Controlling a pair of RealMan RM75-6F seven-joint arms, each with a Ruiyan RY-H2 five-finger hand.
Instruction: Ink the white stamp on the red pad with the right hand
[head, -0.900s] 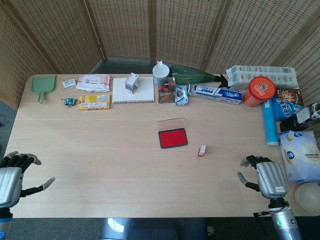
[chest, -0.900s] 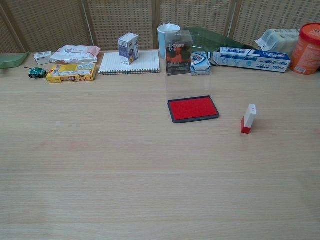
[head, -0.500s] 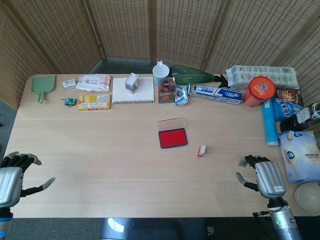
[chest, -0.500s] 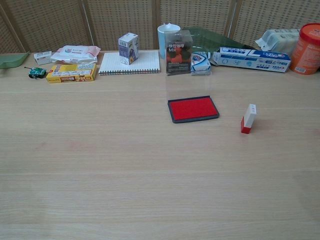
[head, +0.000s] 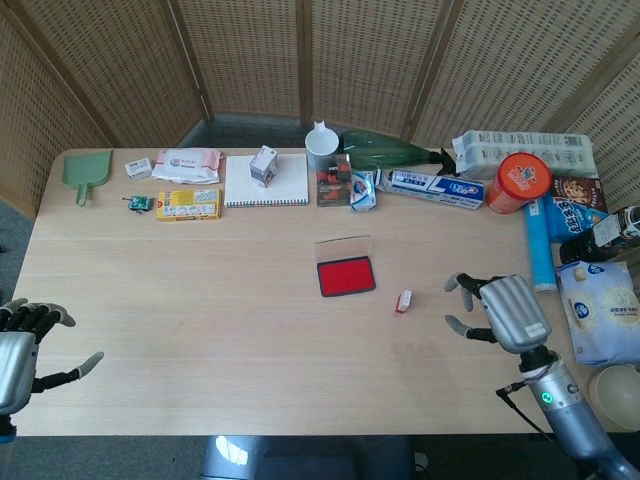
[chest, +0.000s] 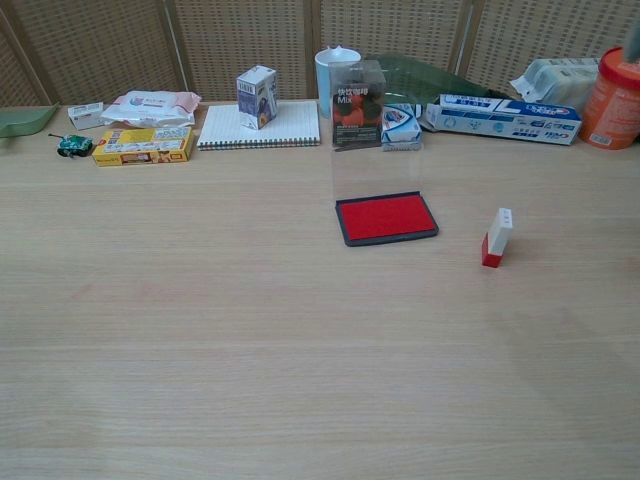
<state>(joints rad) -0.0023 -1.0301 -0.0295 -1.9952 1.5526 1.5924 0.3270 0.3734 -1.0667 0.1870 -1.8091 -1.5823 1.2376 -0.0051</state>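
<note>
The white stamp (head: 404, 300) (chest: 496, 238) with a red base stands upright on the table, just right of the red ink pad (head: 346, 275) (chest: 386, 217). The pad's clear lid is raised behind it. My right hand (head: 500, 310) hovers open, fingers spread, a short way right of the stamp and apart from it. At the table's near left corner my left hand (head: 22, 345) is open and holds nothing. Only a fingertip of my right hand appears in the chest view.
Along the far edge lie a green scoop (head: 85, 172), wipes (head: 186, 163), a yellow box (head: 187, 204), a notebook (head: 266, 181) with a small carton (head: 263, 165), a white cup (head: 322, 147), and a toothpaste box (head: 435, 187). An orange can (head: 518, 182), bags and a bowl (head: 614, 394) crowd the right side.
My right hand has moved forward and left, from the near right edge toward the stamp. The left hand has slipped slightly lower at the frame edge. Stamp and pad are unmoved.
</note>
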